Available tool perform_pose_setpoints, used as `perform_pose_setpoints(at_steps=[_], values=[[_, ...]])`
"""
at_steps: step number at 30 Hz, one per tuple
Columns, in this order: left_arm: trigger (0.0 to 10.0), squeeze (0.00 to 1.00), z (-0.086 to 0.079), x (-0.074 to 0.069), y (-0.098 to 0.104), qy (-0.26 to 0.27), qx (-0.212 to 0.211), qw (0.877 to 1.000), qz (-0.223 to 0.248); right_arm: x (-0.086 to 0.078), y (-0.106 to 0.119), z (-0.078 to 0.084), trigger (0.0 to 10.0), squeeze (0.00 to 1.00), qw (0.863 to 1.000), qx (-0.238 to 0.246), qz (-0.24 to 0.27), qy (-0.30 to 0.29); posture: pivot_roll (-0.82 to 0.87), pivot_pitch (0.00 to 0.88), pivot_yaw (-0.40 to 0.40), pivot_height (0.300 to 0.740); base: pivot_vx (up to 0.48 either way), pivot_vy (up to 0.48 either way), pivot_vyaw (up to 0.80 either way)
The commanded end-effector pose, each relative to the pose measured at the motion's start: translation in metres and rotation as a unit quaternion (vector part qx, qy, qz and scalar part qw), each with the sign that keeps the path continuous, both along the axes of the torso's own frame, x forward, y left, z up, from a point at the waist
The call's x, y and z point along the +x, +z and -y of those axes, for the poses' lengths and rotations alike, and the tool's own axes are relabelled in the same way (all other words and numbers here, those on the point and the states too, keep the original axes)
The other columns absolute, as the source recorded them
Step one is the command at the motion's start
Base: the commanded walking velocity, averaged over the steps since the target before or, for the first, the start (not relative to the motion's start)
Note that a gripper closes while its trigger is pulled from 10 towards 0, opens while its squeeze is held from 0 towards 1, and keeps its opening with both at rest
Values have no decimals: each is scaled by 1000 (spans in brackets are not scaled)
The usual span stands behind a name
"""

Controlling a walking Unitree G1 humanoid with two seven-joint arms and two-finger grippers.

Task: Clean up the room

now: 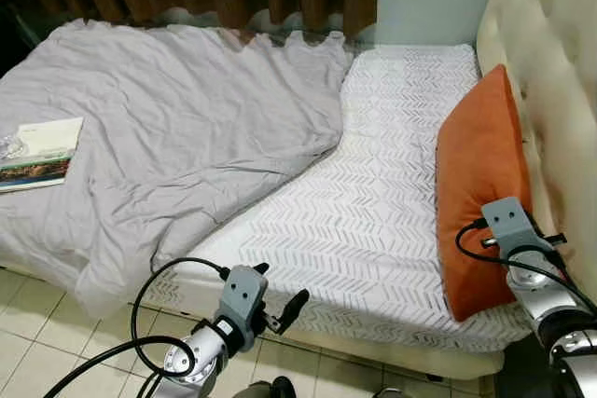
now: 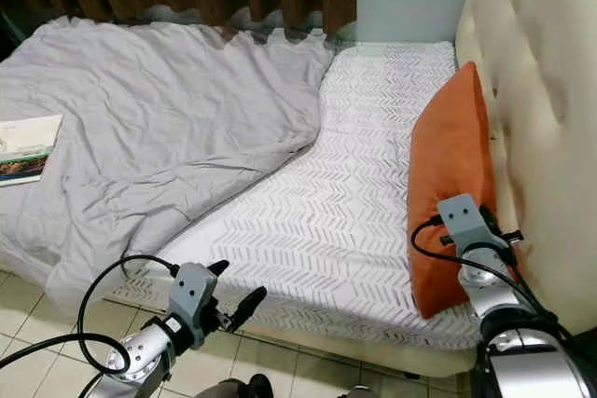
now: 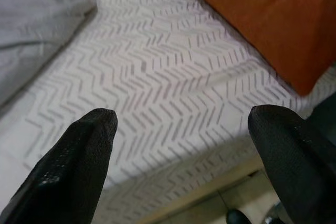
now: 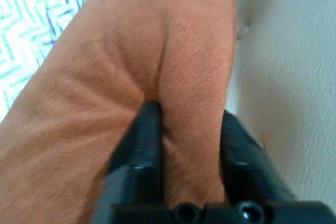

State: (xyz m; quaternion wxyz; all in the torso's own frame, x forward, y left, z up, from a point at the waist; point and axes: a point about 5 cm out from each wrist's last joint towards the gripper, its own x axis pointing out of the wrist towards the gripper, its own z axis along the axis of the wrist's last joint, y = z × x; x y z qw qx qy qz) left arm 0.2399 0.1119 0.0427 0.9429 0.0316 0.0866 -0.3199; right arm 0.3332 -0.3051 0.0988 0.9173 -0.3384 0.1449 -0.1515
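head pair: down on bed (image 1: 373, 221) | wrists: close, share orange pillow (image 4: 157, 51)

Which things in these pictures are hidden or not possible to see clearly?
- Booklet text: too small in the eye views, and the left edge cuts it.
- Orange pillow lower back corner: the right gripper covers it, jaws pinching a fold.
- Bed under the grey blanket: hidden.
- Left gripper, jaws open: its base is cut by the wrist view's edge.

Soft, even indoor light fills the room, with no glare. The head views are sharp. Shade gathers under the bed's (image 1: 308, 230) near edge. The right wrist view is blurred close up.
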Motion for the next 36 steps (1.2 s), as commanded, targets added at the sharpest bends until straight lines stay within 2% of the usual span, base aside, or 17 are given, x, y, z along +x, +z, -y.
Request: perform_pose_setpoints(at_steps=[1, 8, 9, 12, 14, 18, 19, 20, 22, 24, 25, 26, 28, 29, 30, 33, 36], values=[[10000, 0, -1, -3, 0, -2, 3, 1000, -4, 1, 6, 7, 10000, 1000, 1000, 6, -1, -7, -62, 267, 65, 740, 0, 0, 0], [10000, 0, -1, -2, 1, -1, 4, 1000, -3, 6, 15, 7, 10000, 1000, 999, -33, 3, 7, -62, 267, 64, 740, 0, 0, 0], [10000, 0, -1, -2, 1, 1, 3, 1000, -2, 8, 23, 9, 10000, 1000, 998, -67, 9, 12, -62, 267, 63, 740, 0, 0, 0], [10000, 0, -1, -1, 2, 2, 3, 1000, -2, 10, 29, 11, 10000, 1000, 996, -90, 12, 15, -63, 267, 62, 740, 0, 0, 0], [10000, 0, 0, -1, 2, 3, 1, 1000, -3, 12, 42, 19, 10000, 1000, 990, -138, 13, 15, -64, 264, 59, 740, 0, 0, 0], [10000, 0, 1, -1, 2, 3, 1, 1000, -3, 11, 53, 29, 10000, 1000, 986, -168, 24, 0, -65, 260, 56, 740, 0, 0, 0], [10000, 0, 2, 0, 2, 3, 2, 1000, -2, 11, 60, 32, 10000, 1000, 990, -125, 57, -12, -64, 250, 48, 740, 0, 0, 0], [10000, 0, 2, 0, 2, 3, 2, 1000, -2, 11, 60, 32, 10000, 1000, 990, -125, 57, -12, -64, 250, 48, 740, 0, 0, 0], [10000, 0, 2, -1, 2, 3, 2, 1000, 0, 11, 59, 27, 10000, 1000, 994, -28, 103, -19, -63, 240, 40, 740, 0, 0, 0], [10000, 0, 3, -1, 1, 5, 4, 1000, -1, 10, 50, 20, 10000, 1000, 988, 76, 133, -25, -65, 218, 32, 740, 0, 0, 0], [10000, 0, 3, -1, 1, 5, 4, 1000, -1, 10, 50, 20, 10000, 1000, 988, 76, 133, -25, -65, 218, 32, 740, 0, 0, 0], [10000, 0, 3, -1, 0, 7, 6, 1000, -1, 9, 44, 12, 10000, 1000, 980, 128, 148, -24, -69, 202, 29, 740, 0, 0, 0], [10000, 0, 1, 0, -3, 21, 12, 1000, -11, -3, 32, -14, 10000, 1000, 948, 247, 198, -16, -75, 174, 26, 740, 0, 0, 0], [10000, 0, 1, 0, -3, 21, 12, 1000, -11, -3, 32, -14, 10000, 1000, 948, 247, 198, -16, -75, 174, 26, 740, 0, 0, 0], [10000, 0, 0, 0, -4, 25, 11, 1000, -16, -9, 29, -21, 10000, 1000, 936, 282, 211, -14, -75, 174, 26, 740, 0, 0, 0], [10000, 0, -8, 6, -3, 50, 16, 999, -8, -43, 9, -55, 10000, 1000, 898, 377, 228, -18, -93, 80, 30, 740, 0, 0, 0], [10000, 0, -10, 8, -1, 57, 20, 998, -1, -56, 4, -64, 10000, 1000, 892, 390, 228, -13, -96, 60, 30, 740, 0, 0, 0]])
